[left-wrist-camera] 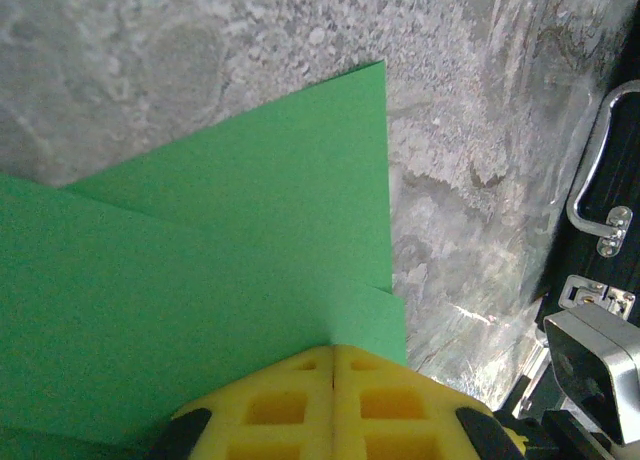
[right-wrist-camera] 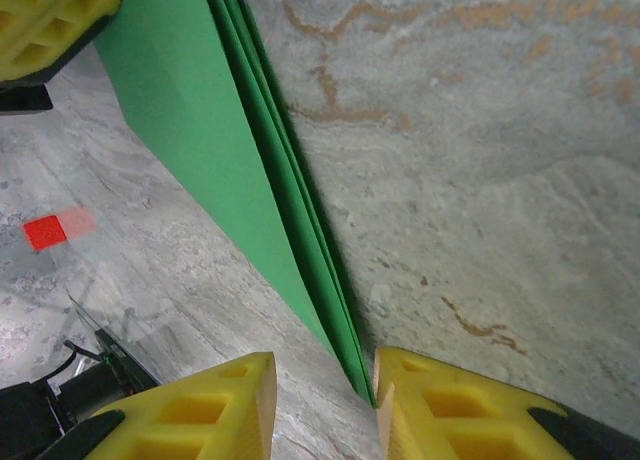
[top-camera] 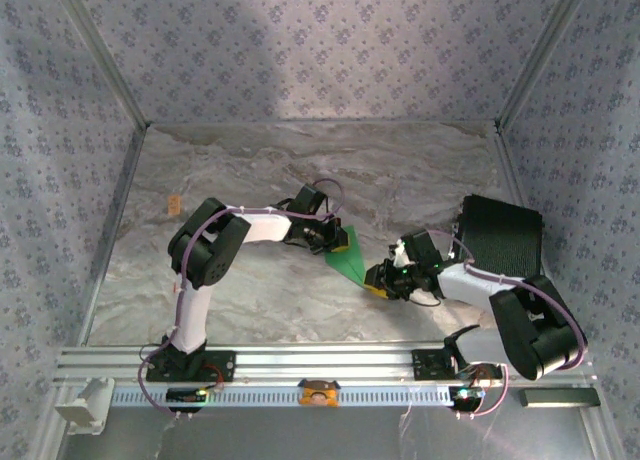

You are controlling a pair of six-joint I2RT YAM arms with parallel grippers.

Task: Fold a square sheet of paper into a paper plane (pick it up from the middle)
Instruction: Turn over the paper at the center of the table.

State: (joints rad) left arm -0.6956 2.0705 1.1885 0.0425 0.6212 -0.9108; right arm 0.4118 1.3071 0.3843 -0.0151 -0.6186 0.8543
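The green square sheet of paper is folded in layers into a slim pointed dart, the paper plane. It lies slanted between the two arms, a little off the marble table. My left gripper is shut on its wide end, yellow fingers pressed together over the green layers. My right gripper is open at the pointed tip. The tip sits inside the gap, against the inner face of the right-hand finger, and the other finger stands well apart from it. The left gripper's yellow fingers show at the far end.
A black case with a metal handle lies at the right of the table, close behind the right arm. A small red block lies on the marble to the left. A small tan piece sits by the left wall.
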